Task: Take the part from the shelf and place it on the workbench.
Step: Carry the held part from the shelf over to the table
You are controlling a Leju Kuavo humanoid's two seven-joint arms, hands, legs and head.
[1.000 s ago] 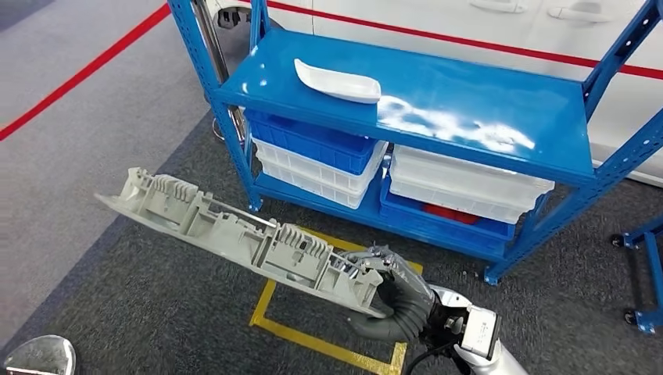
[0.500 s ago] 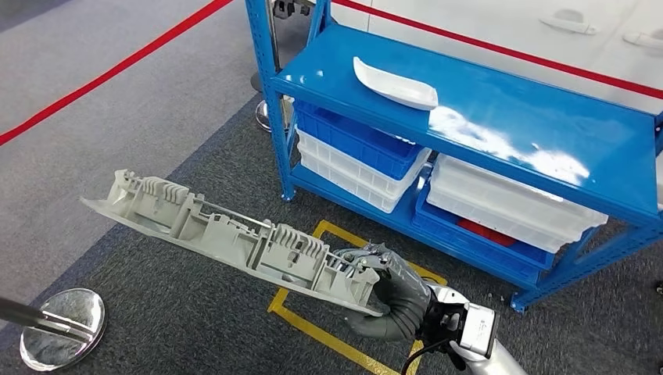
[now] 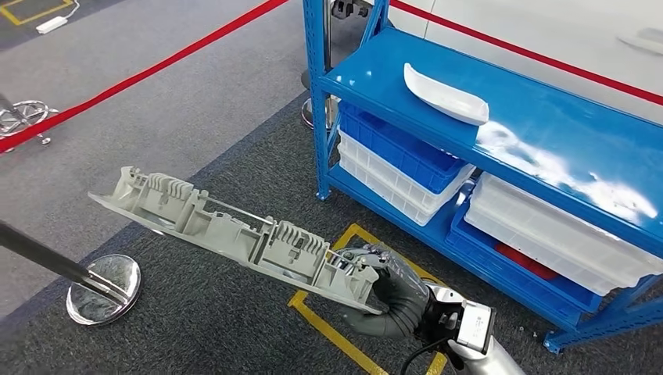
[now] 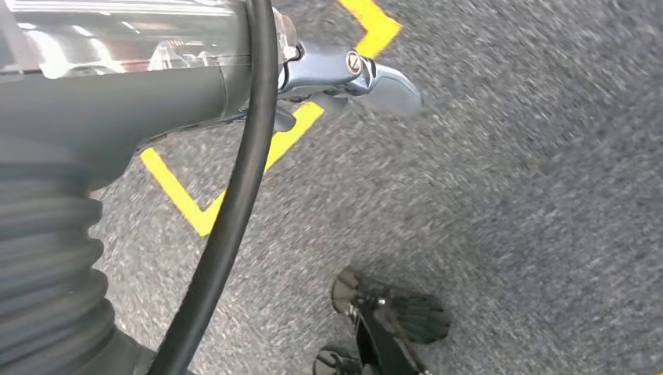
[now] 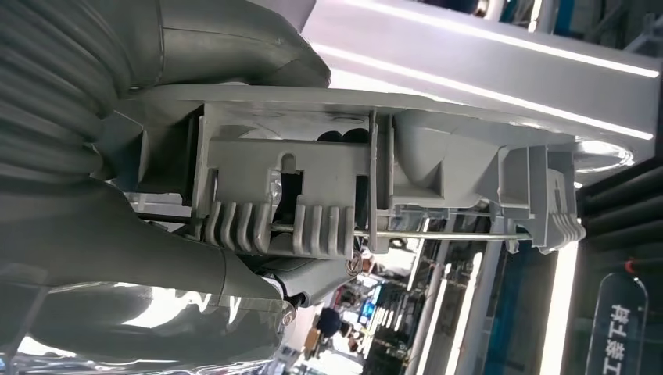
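Grey and ribbed at the wrist, the right hand (image 3: 383, 293) is clenched around one end of the long grey plastic part (image 3: 234, 230), a moulded strip with ribs, clips and a thin metal rod along it. The fingers wrap this end from below and behind, so the rest of the strip reaches out freely to the robot's left, over the dark grey carpet floor (image 3: 195, 328) and apart from everything. I judge that such an end grip is chosen because this end gives thick ribs to close on; however, the long free side makes a lever, so the hold must be firm. In the right wrist view the ribbed underside of the part (image 5: 328, 195) lies close against the hand (image 5: 141, 234).

The left hand (image 4: 352, 74) hangs over the carpet near a yellow tape corner (image 4: 203, 211); whether its fingers are released or curled I cannot tell.

Further out stands the blue metal shelf (image 3: 547, 133), with a white curved plastic piece (image 3: 446, 95) on its top board and blue and white bins (image 3: 406, 164) below. So the part is already off the shelf, and the carrying step seems in hand; no counter is seen yet.
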